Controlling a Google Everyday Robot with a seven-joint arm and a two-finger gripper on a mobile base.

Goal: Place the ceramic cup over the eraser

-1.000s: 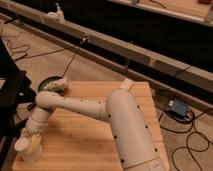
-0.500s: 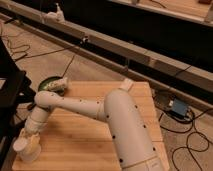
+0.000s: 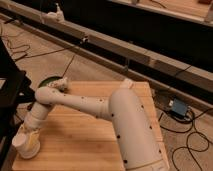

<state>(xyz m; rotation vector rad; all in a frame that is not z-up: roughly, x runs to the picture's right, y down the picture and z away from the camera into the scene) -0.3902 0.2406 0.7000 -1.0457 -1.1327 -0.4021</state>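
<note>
Almost nothing has moved since the earlier frames: the gripper [image 3: 31, 134] stays low over the near left corner of the table [image 3: 85, 147], and the ceramic cup [image 3: 27, 149] has moved up only a little with it. The arm [image 3: 85, 104] keeps the same bend, with the elbow close to the far left edge of the table.

The ceramic cup is held above the table top, just beside the left edge and the front edge. Its long axis is tilted well off vertical. The gripper covers its upper end, so I cannot tell which end is the mouth. The gripper touches the cup from above and is clamped on it.

The cup is pale cream, smooth, with a round wall. The table is light wood with long boards and a matte grain. The arm is white, thick and rounded, like smooth plastic. A round green object [image 3: 46, 80] lies behind the elbow. On the floor to the right are a small blue box [image 3: 178, 106] and dark cables [image 3: 196, 142]
</note>
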